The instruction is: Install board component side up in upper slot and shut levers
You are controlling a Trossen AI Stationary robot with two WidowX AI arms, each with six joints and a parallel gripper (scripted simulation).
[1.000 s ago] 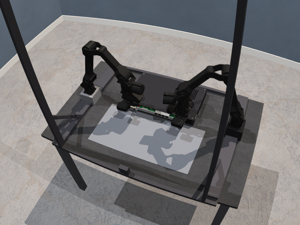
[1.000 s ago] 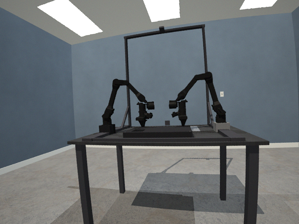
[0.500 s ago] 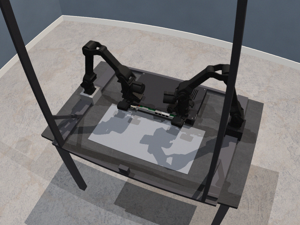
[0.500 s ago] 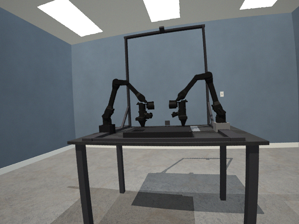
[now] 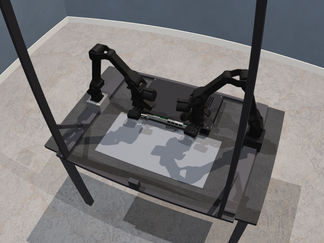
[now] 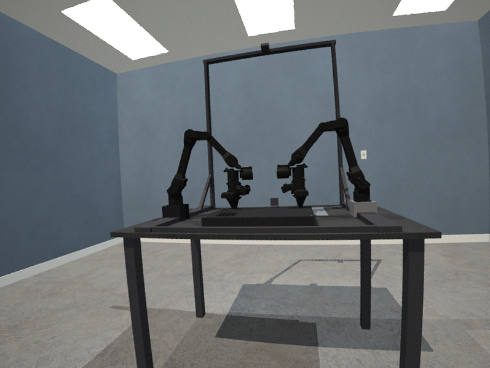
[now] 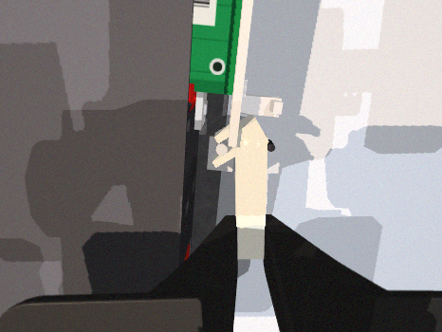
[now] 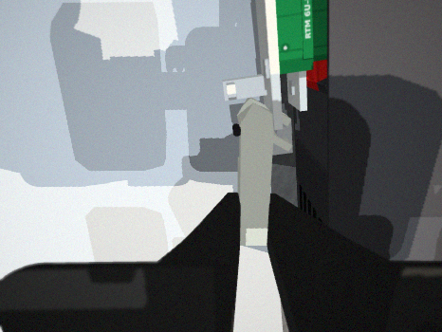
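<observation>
The black enclosure (image 5: 181,98) stands on the bench behind the pale mat (image 5: 159,149). The green board (image 5: 162,119) (image 7: 239,71) sits in its upper slot, component side up, with only a narrow strip and the front panel showing. My left gripper (image 7: 248,225) is shut on the cream left lever (image 7: 249,175), which lies in line with the panel. My right gripper (image 8: 250,203) is shut on the grey-cream right lever (image 8: 254,166), which also lies in line with the panel. Red slot marks (image 7: 192,95) (image 8: 317,73) show at the board's corners. The left gripper (image 5: 135,113) and right gripper (image 5: 192,130) stand at the panel's two ends.
The enclosure (image 6: 259,217) looks level, close to the bench's back edge. The black gantry posts (image 5: 243,109) stand at the bench's front. The left arm's base sits on a white block (image 5: 97,103). A small dark box (image 5: 134,183) is fixed at the front edge.
</observation>
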